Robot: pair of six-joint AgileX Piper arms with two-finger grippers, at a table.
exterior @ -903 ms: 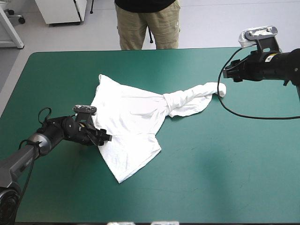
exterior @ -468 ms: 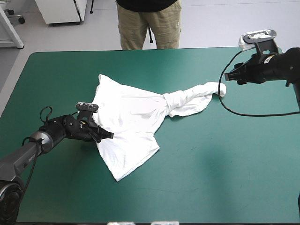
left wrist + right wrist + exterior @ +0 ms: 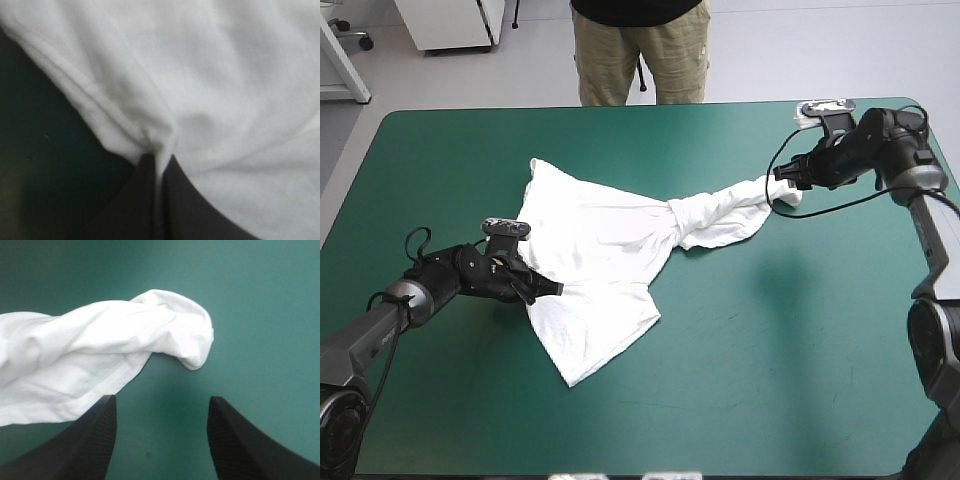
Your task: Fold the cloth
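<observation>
Left gripper [image 3: 159, 160] clamps the crumpled white T-shirt [image 3: 600, 245], right gripper [image 3: 161, 402] gapes just short of its twisted end: closing now could miss.

Table [image 3: 650, 105]: broad, rounded corners, far edge straight.
Cover [image 3: 790, 370]: teal-green, smooth, spans the whole top; faint pale specks near right.

Right gripper [image 3: 783, 186] swung down and in, and the T-shirt [image 3: 605, 250] tip came up just ahead of it, jaws apart.

white t-shirt [image 3: 600, 270] lies spread, one end twisted rightward.
</observation>
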